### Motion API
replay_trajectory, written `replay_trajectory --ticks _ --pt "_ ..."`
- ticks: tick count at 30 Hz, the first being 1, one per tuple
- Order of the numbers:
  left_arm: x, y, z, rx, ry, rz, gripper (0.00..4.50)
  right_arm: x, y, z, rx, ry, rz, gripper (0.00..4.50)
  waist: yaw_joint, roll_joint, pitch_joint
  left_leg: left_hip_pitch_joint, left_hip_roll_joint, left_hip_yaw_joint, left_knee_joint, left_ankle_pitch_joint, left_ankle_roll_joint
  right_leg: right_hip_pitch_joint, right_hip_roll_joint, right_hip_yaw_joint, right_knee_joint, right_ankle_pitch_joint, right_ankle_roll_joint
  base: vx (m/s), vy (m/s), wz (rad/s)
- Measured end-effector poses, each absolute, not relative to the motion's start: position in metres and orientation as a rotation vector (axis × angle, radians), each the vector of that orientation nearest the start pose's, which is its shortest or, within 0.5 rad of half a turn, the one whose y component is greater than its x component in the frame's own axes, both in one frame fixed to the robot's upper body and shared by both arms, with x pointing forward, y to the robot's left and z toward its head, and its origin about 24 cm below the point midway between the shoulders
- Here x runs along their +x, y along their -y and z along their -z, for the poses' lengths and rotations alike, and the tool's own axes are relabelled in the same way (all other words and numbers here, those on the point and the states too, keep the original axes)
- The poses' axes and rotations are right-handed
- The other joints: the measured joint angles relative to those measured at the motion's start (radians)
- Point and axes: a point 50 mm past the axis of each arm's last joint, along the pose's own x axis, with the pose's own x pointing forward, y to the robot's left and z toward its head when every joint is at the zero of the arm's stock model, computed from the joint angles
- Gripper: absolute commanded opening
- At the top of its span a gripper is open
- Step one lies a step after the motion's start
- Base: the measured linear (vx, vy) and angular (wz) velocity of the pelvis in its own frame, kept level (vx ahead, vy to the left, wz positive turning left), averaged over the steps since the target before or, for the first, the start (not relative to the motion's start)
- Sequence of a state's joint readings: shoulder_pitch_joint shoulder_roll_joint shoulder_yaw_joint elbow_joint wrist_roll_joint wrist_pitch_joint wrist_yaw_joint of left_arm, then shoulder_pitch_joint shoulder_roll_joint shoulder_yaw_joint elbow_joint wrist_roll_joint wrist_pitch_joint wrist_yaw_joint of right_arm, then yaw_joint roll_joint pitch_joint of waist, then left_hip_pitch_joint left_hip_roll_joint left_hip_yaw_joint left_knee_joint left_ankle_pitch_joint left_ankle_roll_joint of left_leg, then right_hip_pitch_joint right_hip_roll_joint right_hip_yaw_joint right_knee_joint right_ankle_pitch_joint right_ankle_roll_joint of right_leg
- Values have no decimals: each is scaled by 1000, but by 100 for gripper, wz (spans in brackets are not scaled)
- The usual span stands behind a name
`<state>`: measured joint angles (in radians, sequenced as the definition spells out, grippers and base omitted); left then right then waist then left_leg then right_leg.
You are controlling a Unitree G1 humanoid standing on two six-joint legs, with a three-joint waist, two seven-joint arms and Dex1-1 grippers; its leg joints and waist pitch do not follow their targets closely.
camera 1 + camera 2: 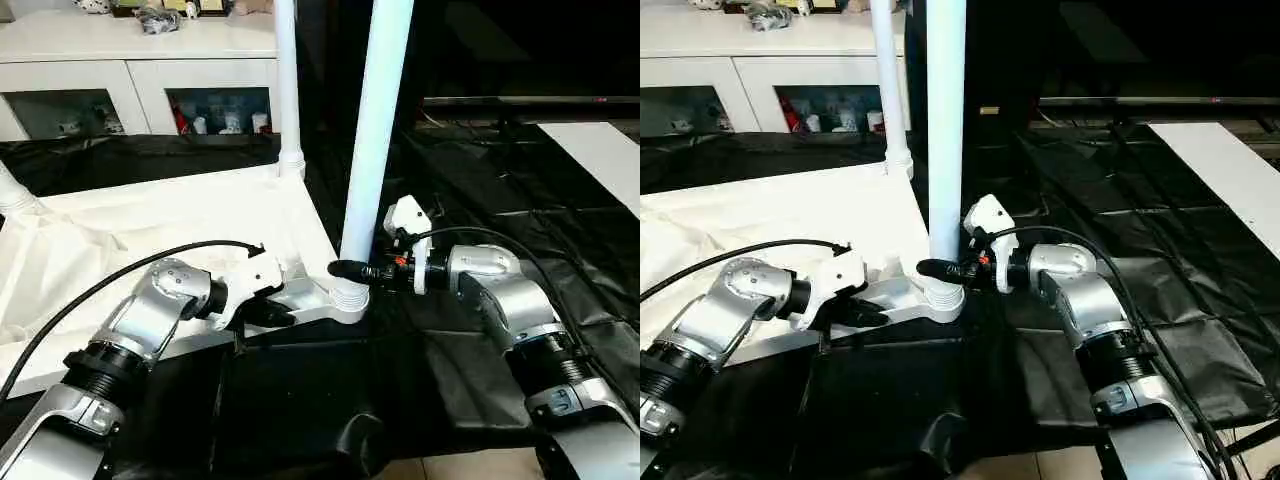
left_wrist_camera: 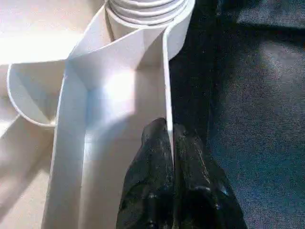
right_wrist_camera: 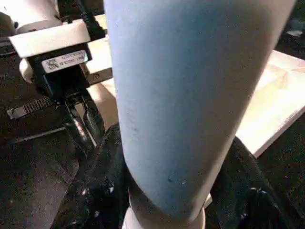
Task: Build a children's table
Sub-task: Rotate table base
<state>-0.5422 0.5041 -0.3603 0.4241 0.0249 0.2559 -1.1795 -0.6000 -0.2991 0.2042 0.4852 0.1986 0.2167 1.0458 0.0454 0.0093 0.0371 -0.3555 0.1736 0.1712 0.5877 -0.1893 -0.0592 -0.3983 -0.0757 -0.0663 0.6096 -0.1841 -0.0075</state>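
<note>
**A:** Tabletop [image 1: 180,225] — where is it, and what have you got hold of?

**B:** It lies upside down on the black sheet [image 1: 470,330], underside up. My left jaws [image 2: 170,143] are pinched shut on its thin raised rim [image 2: 167,86], just beside the near corner socket [image 1: 345,300]. My right jaws [image 1: 345,268] are clamped around the near leg [image 1: 375,130], low down, right above the socket.

**A:** Is that leg in?

**B:** It stands upright with its ribbed collar at the socket mouth. I'd judge it entered but not surely seated. The far leg [image 1: 287,80] is standing in its own corner.

**A:** So how do you finish it cleanly?

**B:** Keep the left grip firm so the corner can't lift or slide. Press the leg straight down along its own line, turning if it's threaded, and avoid leaning on it: gripped this low, any tilt would likely bind the collar or twist the rim.
</note>
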Motion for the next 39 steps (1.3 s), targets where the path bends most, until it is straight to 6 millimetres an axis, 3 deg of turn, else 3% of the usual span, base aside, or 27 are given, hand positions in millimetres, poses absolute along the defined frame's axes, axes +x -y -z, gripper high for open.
replay_trajectory --ticks 10,17,26,30,33,34,36,38,39 --pt "298 -166 -58 505 -648 1293 0 322 106 -79 -138 -254 -1289 183 -8 -11 -7 3 0 0 -5 -2 -3 1 1 0 0 -5 -4 0 0 0" --pt "299 -165 -57 504 -647 1291 0 322 106 -79 -139 -252 -1289 183 -6 -11 -7 5 0 0 -7 -2 -3 2 1 0 0 -7 -3 0 0 0" --pt "312 -154 -50 453 -623 1128 0 337 101 -72 -83 -236 -1023 183 -8 -9 -6 7 -1 -1 -6 -2 -3 3 1 -2 -4 -8 -1 -18 2 -1" --pt "315 -146 -48 405 -631 1054 0 342 97 -69 -47 -232 -892 183 -16 -3 -2 6 -1 -11 -10 -2 -3 7 0 -15 -30 -8 -1 -14 4 -2" --pt "319 -137 -46 364 -646 981 0 349 93 -67 -27 -239 -773 183 -24 8 4 9 0 -25 -10 -2 -3 20 -2 -37 -56 -8 -1 -47 53 -12" --pt "322 -134 -46 355 -655 945 0 352 89 -67 -17 -245 -721 183 -34 14 8 10 0 -32 -10 -3 -3 28 -3 -49 -68 -8 -1 0 0 0" --pt "324 -130 -46 356 -665 920 0 355 87 -64 -16 -259 -677 183 -42 21 13 12 0 -33 -17 -3 -3 35 -7 -58 -75 -10 -3 -38 11 1" --pt "325 -125 -44 350 -678 888 0 358 84 -64 1 -265 -630 183 -32 15 17 19 0 -17 -32 -3 -3 31 -12 -49 -23 -55 -23 -65 -15 6" --pt "326 -120 -43 354 -683 866 0 360 85 -63 7 -277 -596 183 -13 -7 19 34 0 14 -41 -3 -3 18 -14 -18 27 -94 -24 6 -108 22"
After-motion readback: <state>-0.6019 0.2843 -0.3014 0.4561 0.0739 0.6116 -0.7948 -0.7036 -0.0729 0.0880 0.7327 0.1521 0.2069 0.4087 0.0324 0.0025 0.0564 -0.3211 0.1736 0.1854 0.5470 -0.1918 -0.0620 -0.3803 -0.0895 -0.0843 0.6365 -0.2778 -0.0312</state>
